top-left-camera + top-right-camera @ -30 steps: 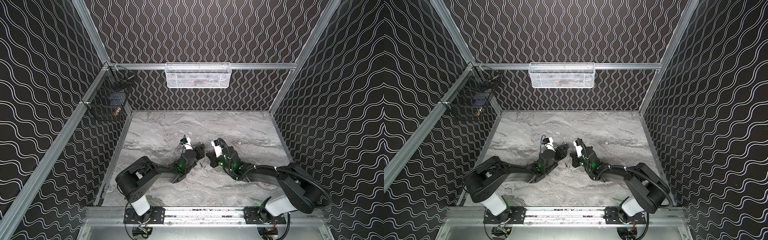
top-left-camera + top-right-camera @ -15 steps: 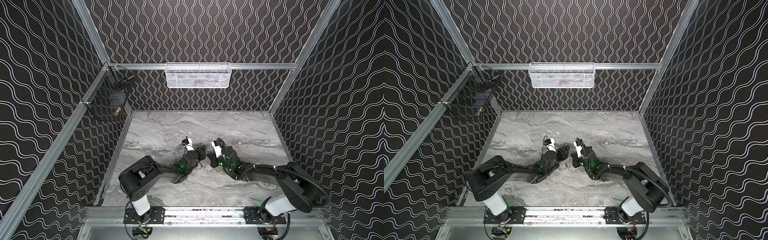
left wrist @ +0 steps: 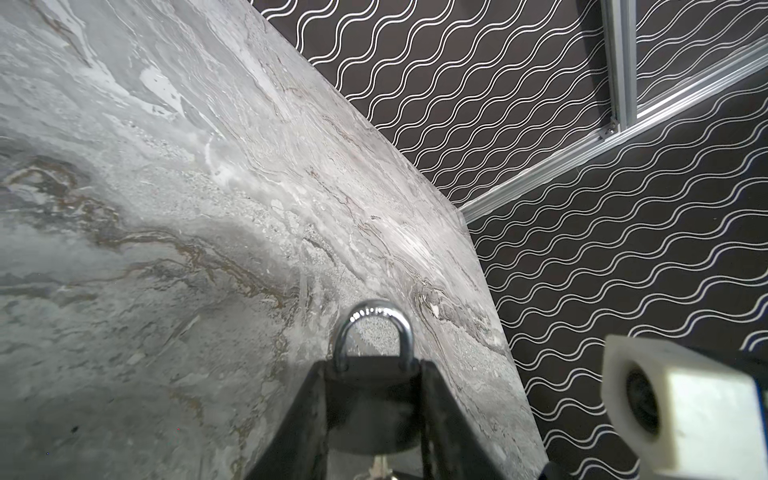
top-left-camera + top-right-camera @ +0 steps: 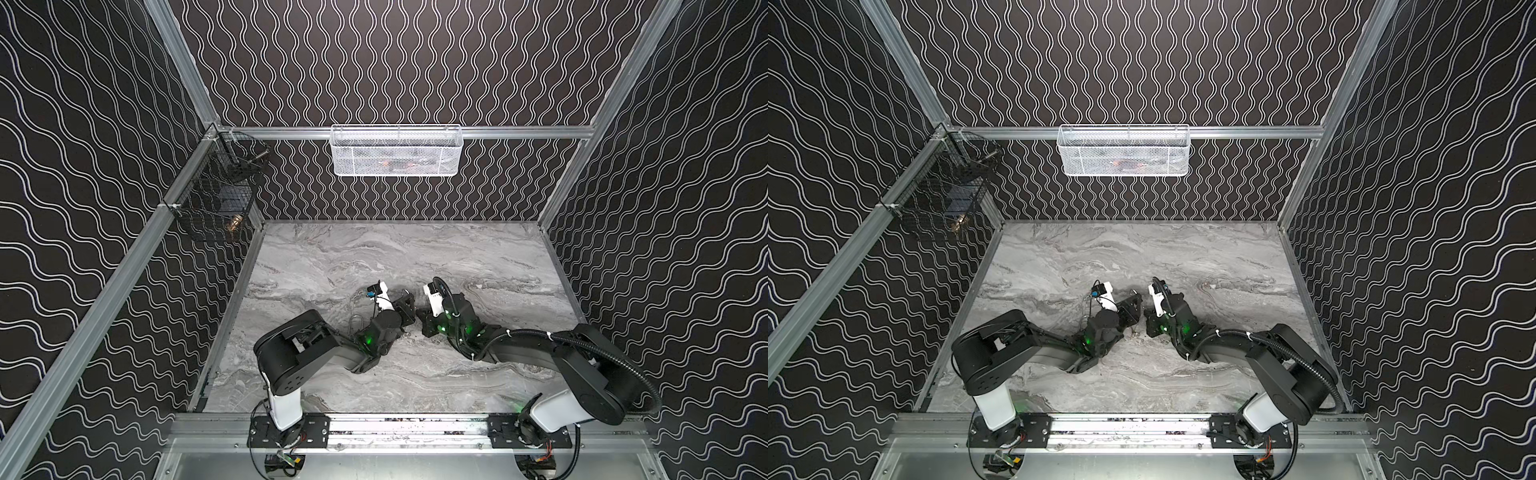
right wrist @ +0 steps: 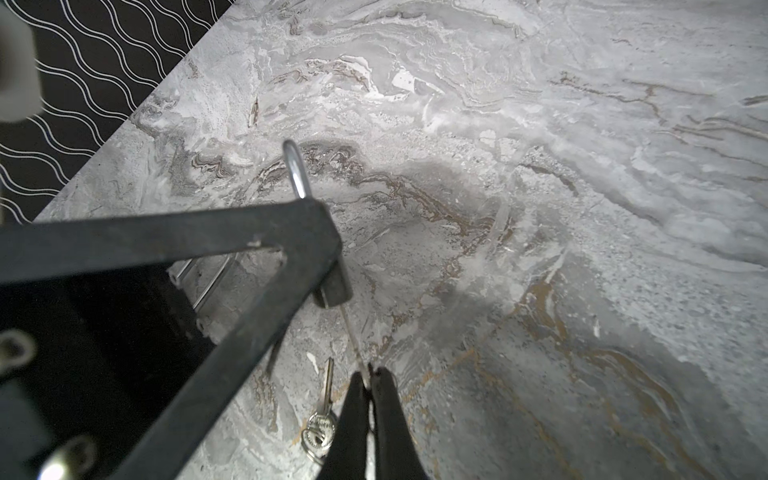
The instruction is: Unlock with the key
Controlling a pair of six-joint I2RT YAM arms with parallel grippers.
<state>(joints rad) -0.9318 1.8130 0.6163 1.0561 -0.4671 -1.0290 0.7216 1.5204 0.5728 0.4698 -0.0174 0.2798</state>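
The thin silver key (image 5: 351, 332) stood with its tip at the base of the dark, chrome-shackled padlock (image 3: 374, 399), over the middle of the grey marble tabletop (image 3: 166, 208). The right gripper (image 5: 370, 374) pinched its outer end tight; the left gripper (image 3: 374, 368) clamped the padlock's body. Insertion was not yet done; next, a steady push.

White mesh basket (image 4: 395, 151) hung rear; blk wire basket (image 4: 214, 203) left; marble tbl (image 4: 415, 257).

You have even, moderate overhead light in both top views: the desk (image 4: 415, 257) reads bright, the walls (image 4: 83, 208) dark, all sharp. Soft shadows pool on the desk under the arms (image 4: 316, 353). In the wrist views, glare streaks the shackle (image 3: 374, 311), the white block (image 3: 681, 407) and right hand (image 5: 369, 376) blur, and lines bow near the edges.
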